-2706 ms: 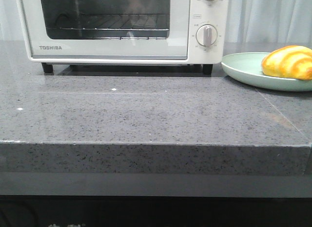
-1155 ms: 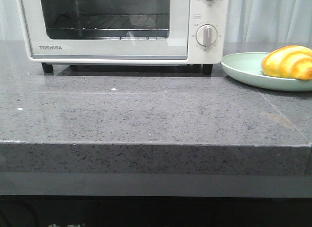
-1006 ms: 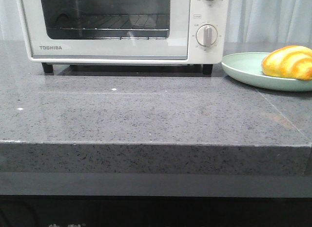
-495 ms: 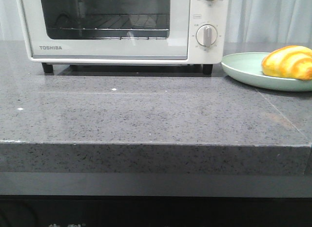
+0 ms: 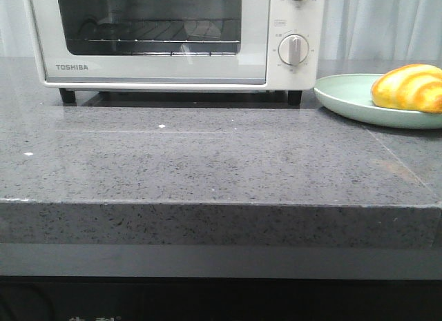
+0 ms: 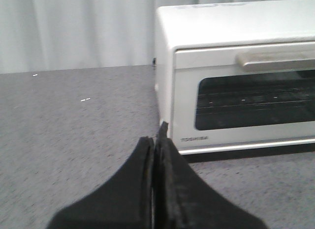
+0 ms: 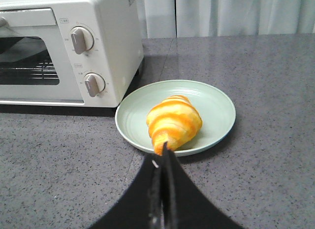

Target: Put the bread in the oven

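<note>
Right wrist view has the bread (image 7: 173,123) sitting untouched on the pale green plate (image 7: 219,103), just beside the oven (image 7: 64,47) on the dial side; front view shows same, bread (image 5: 409,88) cut off at the frame's right edge. Right gripper (image 7: 162,189) hangs short of the plate, fingers pressed together w/ nothing between them, tips lined up roughly on the bread. Left gripper (image 6: 154,179) likewise closed and empty, facing the oven's (image 6: 236,71) front corner, near the door handle (image 6: 275,59) but not touching. Progress: basically nothing done yet. Door is fully shut, wire rack (image 5: 148,39) visible thru the glass and bare. Still left, by my read: open the door (prob. left arm's job), open the right fingers, grab bread, carry it onto the rack. Hard to see: neither arm shows in front view, so height above the grey counter (image 5: 207,162) is unclear; oven top and upper dial are cropped there; handle is blurry and runs out of frame in left wrist view; oven interior is dark, back wall not readable.
</note>
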Controlling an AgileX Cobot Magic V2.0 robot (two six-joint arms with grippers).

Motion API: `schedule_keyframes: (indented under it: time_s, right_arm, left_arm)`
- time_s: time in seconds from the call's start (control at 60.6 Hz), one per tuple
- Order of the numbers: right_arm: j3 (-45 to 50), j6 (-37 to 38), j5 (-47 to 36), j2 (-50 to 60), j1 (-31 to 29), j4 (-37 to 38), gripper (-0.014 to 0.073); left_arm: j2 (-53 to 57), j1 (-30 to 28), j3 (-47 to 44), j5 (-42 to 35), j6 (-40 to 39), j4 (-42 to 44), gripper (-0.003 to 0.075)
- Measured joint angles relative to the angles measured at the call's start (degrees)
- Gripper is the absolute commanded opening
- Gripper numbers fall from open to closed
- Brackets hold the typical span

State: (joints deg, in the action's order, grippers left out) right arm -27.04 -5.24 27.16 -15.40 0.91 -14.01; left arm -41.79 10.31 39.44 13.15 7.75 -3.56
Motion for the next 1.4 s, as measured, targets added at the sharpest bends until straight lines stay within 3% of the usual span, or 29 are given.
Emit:
schedule_keyframes:
  time_s: [0.165,0.346,0.627,1.138,1.402]
  right_arm:
    - [0.0,0.0,0.0,0.0,0.0,0.3,-0.0060]
    - [0.0,0.0,0.0,0.0,0.0,4.6,-0.0060]
    - [0.0,0.0,0.0,0.0,0.0,6.2,-0.0060]
    - [0.0,0.0,0.0,0.0,0.0,6.2,-0.0060]
    - [0.0,0.0,0.0,0.0,0.0,6.2,-0.0060]
  left_arm:
    - [-13.9,11.4,10.5,-3.2,0.2,0.0,-0.0020]
    - [-26.5,17.2,21.0,-4.8,0.2,0.0,-0.0020]
    - [-39.2,17.7,33.2,-2.9,0.2,0.0,-0.0020]
    - [-43.1,17.7,34.4,1.5,0.2,0.0,-0.0020]
    - [-38.7,17.8,33.6,11.7,0.3,-3.8,-0.0020]
